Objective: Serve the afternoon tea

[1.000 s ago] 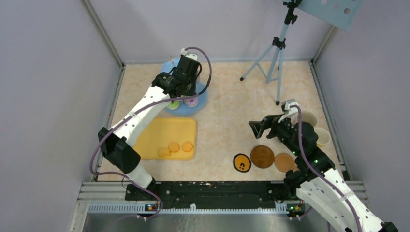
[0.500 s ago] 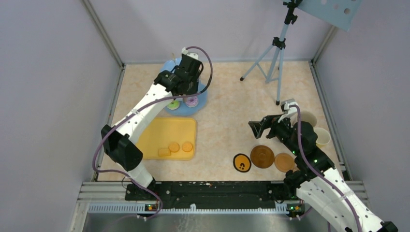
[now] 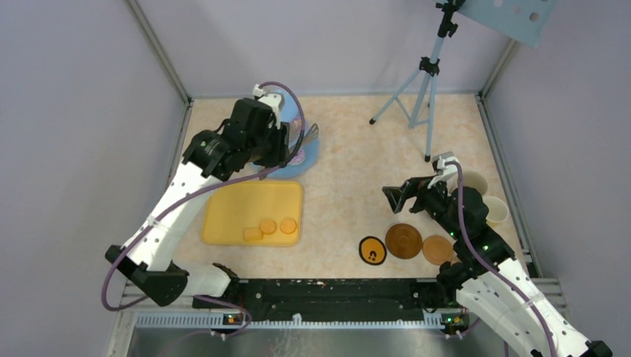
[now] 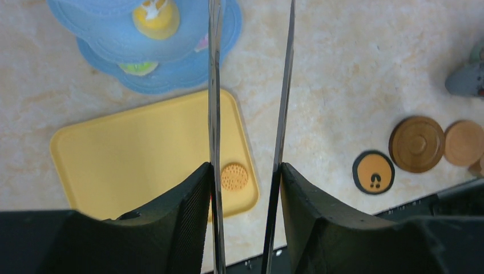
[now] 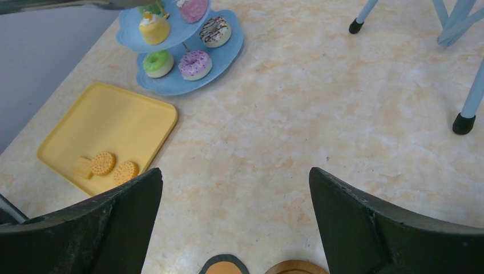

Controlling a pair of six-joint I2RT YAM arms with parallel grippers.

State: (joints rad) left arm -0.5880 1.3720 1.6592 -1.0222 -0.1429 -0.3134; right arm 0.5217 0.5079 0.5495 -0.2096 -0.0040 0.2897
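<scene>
My left gripper (image 4: 245, 169) is shut on the long metal tongs (image 4: 214, 85); their two blades stand slightly apart with nothing between them. It hovers by the light-blue three-tier stand (image 3: 308, 154), which holds a yellow pastry (image 5: 154, 28), a green donut (image 5: 157, 61) and a purple donut (image 5: 195, 64). Round orange biscuits (image 5: 103, 162) lie on the flat yellow tray (image 3: 238, 208). My right gripper (image 5: 235, 182) is open and empty, above the brown coasters (image 3: 403, 241). Two mugs (image 3: 472, 183) stand to its right.
A tripod (image 3: 424, 82) stands at the back right, its feet on the table. An orange coaster with a black rim (image 3: 372, 250) lies left of the brown ones. Walls close in the table on three sides.
My left arm has drawn back from over the stand toward the left and front, taking the tongs with it; the blades have spread a little. The right arm has not moved.
</scene>
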